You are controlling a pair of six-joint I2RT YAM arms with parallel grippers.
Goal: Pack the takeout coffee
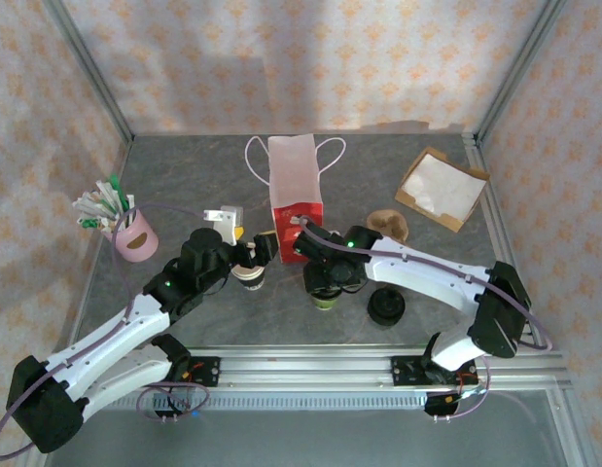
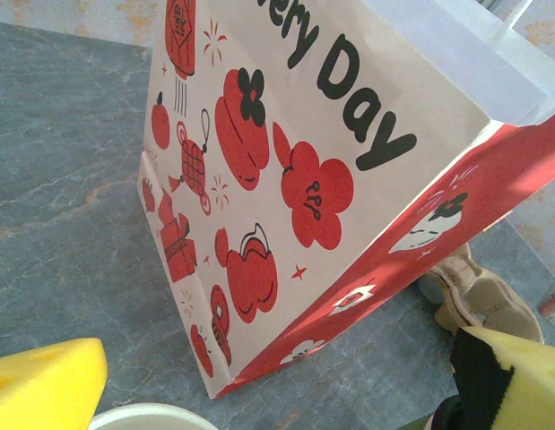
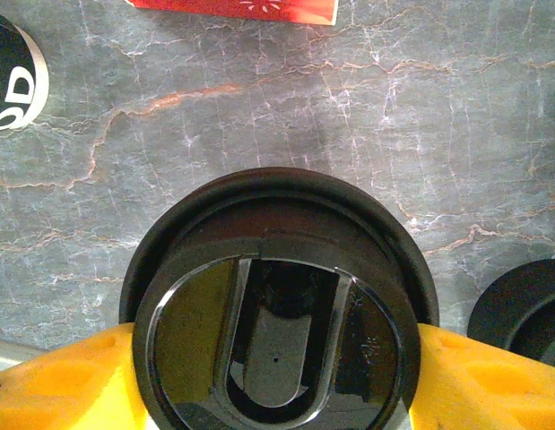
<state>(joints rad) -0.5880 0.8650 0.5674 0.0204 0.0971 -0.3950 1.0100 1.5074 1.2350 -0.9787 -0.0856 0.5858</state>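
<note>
The takeout coffee (image 3: 277, 340) stands on the grey surface (image 3: 259, 116) near the foot of the paper bag (image 1: 296, 190), and the right jaws pinch it at the lid — their yellow pads (image 3: 62, 385) press the black rim from both sides. The left jaws are spread wide, the rim of a lidless cup (image 2: 147, 417) low between them, gripping nothing. We judge the grasp made and the lift not yet begun, since the cup appears to rest on the surface. Next we would raise it level so the lid keeps its seat, clear the bag's open top, then lower it inside — the bag stands unsupported, so a brush against its wall could tip it.
</note>
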